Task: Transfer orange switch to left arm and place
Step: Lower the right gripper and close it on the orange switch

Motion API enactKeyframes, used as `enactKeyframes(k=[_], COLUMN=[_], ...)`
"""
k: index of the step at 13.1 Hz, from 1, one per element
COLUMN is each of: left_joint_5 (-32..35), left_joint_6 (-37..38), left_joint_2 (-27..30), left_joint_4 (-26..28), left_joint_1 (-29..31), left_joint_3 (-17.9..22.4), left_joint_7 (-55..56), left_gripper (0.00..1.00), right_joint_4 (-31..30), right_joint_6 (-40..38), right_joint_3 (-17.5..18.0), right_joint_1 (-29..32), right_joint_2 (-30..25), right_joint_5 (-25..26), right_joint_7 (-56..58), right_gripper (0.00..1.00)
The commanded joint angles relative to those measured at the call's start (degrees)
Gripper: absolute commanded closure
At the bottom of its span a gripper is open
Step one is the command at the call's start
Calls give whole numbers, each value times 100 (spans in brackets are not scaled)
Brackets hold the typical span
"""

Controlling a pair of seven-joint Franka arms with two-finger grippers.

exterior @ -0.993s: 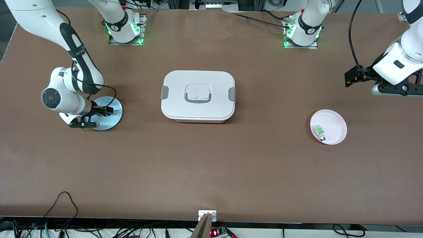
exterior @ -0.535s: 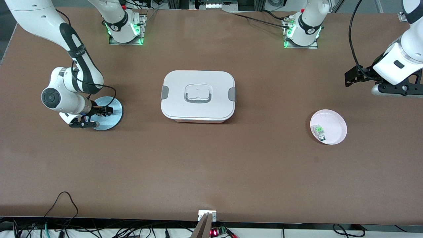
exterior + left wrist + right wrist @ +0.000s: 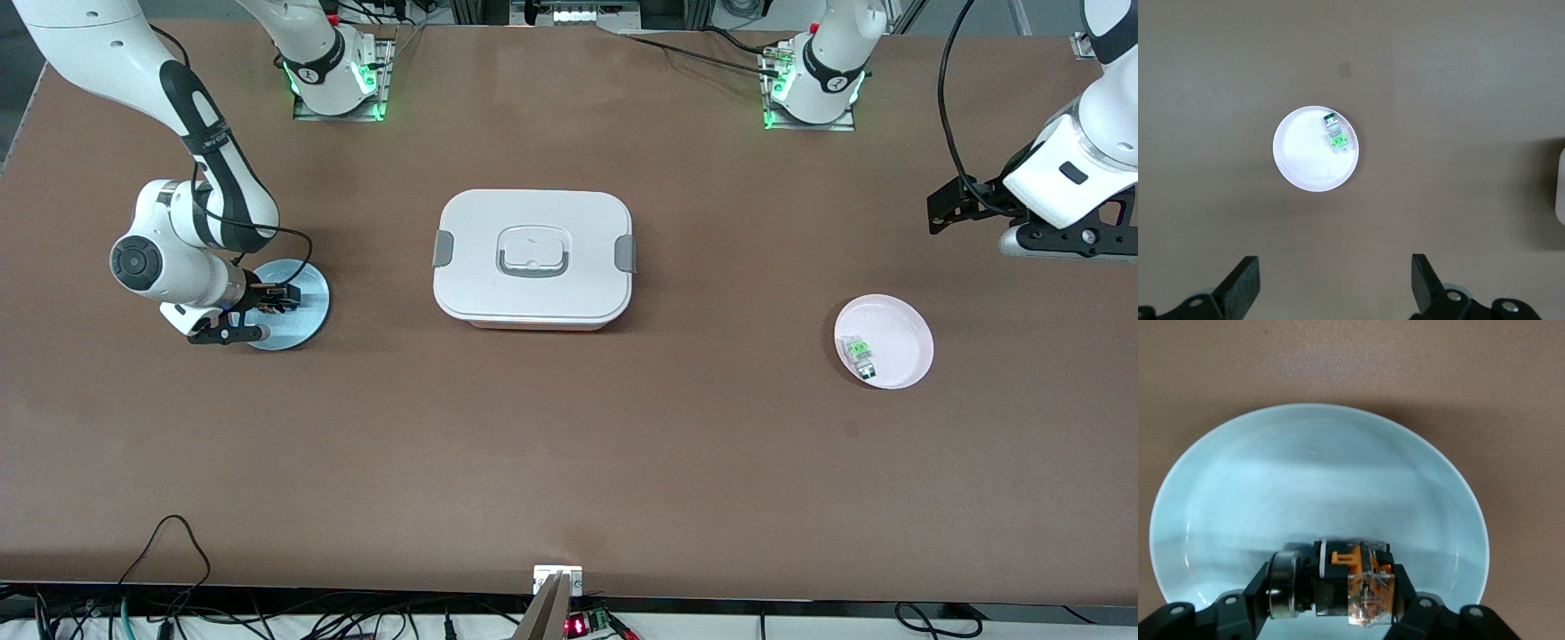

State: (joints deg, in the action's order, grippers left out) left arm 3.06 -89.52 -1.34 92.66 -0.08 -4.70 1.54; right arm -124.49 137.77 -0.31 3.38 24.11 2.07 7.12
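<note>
My right gripper [image 3: 277,300] is low over the pale blue plate [image 3: 307,316] toward the right arm's end of the table. In the right wrist view it [image 3: 1333,590] is shut on the orange switch [image 3: 1351,583], a black and orange part with a silver ring and a clear end, just above the plate [image 3: 1318,487]. My left gripper [image 3: 942,206] is open and empty, high over the table at the left arm's end; its view [image 3: 1331,283] looks down on the pink plate. The white box [image 3: 533,258] stands mid-table between the arms.
A pink plate [image 3: 898,333] holds a small green-and-clear component [image 3: 859,352]; both show in the left wrist view, the plate [image 3: 1301,160] and the component [image 3: 1335,137]. Cables hang along the table's front edge [image 3: 569,587].
The right gripper has shifted very slightly over the blue plate. The left arm has not moved.
</note>
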Motion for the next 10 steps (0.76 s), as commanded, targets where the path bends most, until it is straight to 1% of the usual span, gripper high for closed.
enactKeyframes(k=[1,2,4,5,8,9,10], left_joint_5=[-130,-130,-130,-130,-130,-130,-130], left_joint_6=[136,136,136,136,136,136,136], left_joint_2=[-68,-60,-68,-68,-68,-60,-60], left_joint_4=[-178,-178,-178,-178,-178,-178,-178], left_joint_1=[17,17,17,17,17,17,17], left_joint_3=[-5,-5,-5,-5,-5,-5,-13], left_joint_7=[-75,-75,-75,-75,-75,-66,-66], left_gripper=[0,0,0,0,0,0,0], right_joint_4=[-119,-110,-93,38,749,986,1206], right_joint_6=[13,13,-126,-389,-1495,-1795,-2059], right_joint_3=[57,135,171,293,417,504,505], right_joint_1=[22,31,22,31,31,31,31], right_joint_2=[-257,-293,-538,-635,-828,-890,-925], right_joint_5=[-31,-49,-66,-84,-102,-102,-93], right_joint_7=[368,378,360,343,334,281,290], right_gripper=[66,67,67,67,68,69,69])
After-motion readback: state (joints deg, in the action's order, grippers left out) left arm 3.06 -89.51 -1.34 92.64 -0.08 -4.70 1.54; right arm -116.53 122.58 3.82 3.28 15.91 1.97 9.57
